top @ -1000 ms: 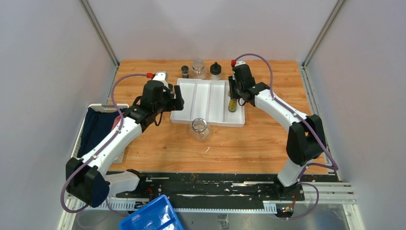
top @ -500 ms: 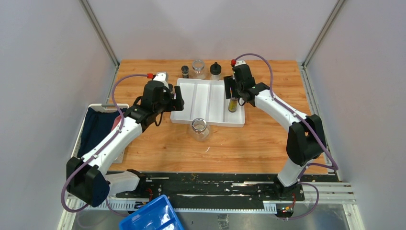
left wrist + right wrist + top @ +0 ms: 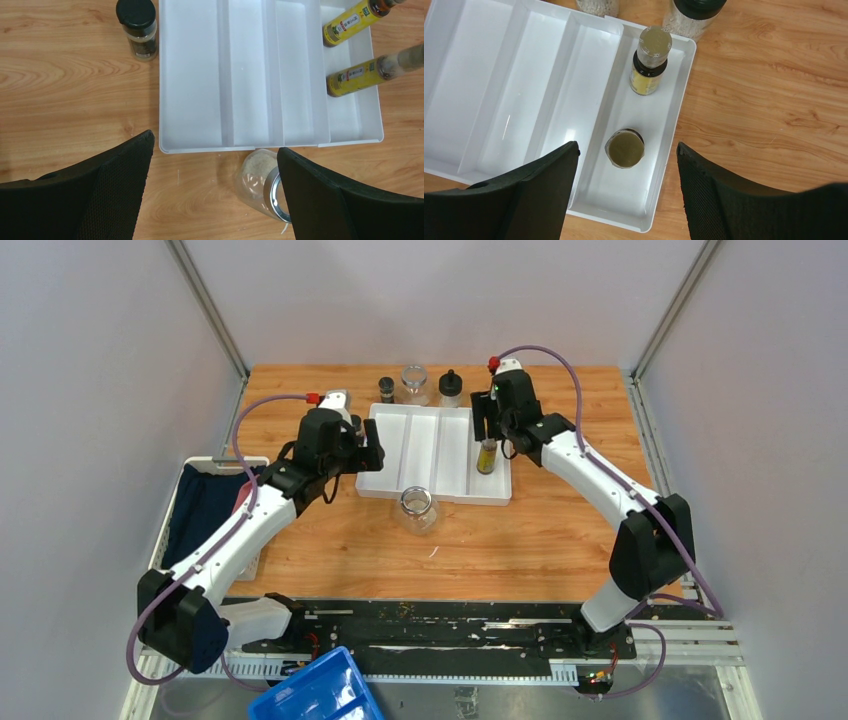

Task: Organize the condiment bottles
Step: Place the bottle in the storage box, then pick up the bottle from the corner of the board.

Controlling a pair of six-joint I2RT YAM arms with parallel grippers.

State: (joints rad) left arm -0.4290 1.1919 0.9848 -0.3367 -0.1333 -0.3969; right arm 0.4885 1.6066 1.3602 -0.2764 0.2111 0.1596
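Note:
Two slim yellow oil bottles [image 3: 625, 148] [image 3: 651, 62] stand upright in the right-hand compartment of the white tray [image 3: 499, 75]. My right gripper [image 3: 626, 146] hovers open above the nearer one, its fingers apart from it. In the top view only one oil bottle [image 3: 487, 456] shows below the right gripper [image 3: 487, 430]. My left gripper [image 3: 368, 452] is open and holds nothing at the tray's left edge. A clear glass jar [image 3: 416, 508] stands in front of the tray [image 3: 420, 440], and the same jar [image 3: 260, 182] shows near my left gripper's [image 3: 215, 145] right finger.
Behind the tray stand a small dark shaker [image 3: 386, 390], a second clear jar [image 3: 414, 383] and a round black-capped bottle [image 3: 450, 388]. A black-capped shaker [image 3: 137, 27] sits left of the tray [image 3: 190, 75]. A dark cloth [image 3: 205, 505] lies at the left table edge.
My right gripper has opened, let go of the oil bottle in the tray and drawn back a little from it. The left arm has not moved.

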